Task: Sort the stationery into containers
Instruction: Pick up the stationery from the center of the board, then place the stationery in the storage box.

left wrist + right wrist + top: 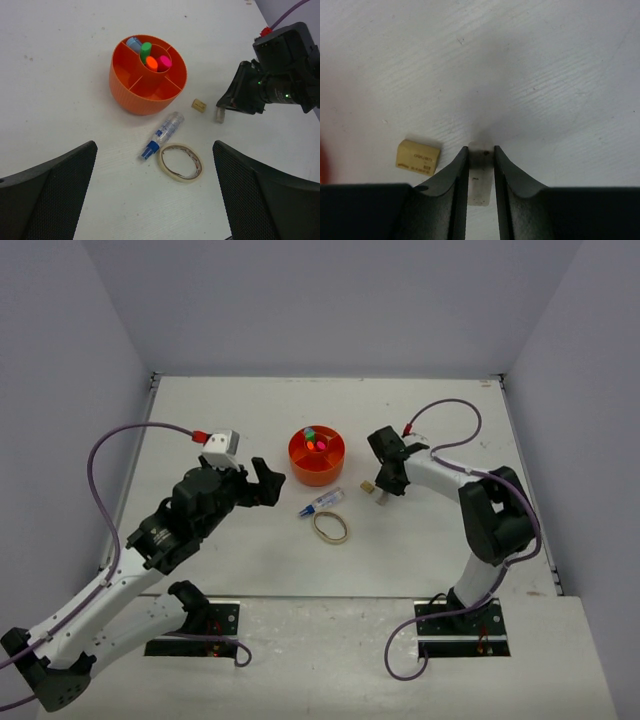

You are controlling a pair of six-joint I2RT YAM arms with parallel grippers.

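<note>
While my R gripper (480, 152) pinches the small pale block (481, 180) on the tabletop (545, 75), L gripper (154, 150) gaping wide, I worry: tip-only hold, so it may twist out before reaching the orange organizer (125, 95).

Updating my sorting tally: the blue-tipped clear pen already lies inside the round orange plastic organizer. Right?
No. The blue-tipped clear pen lies on the white table beside the round orange plastic organizer, not inside it; the left wrist view shows this.
</note>
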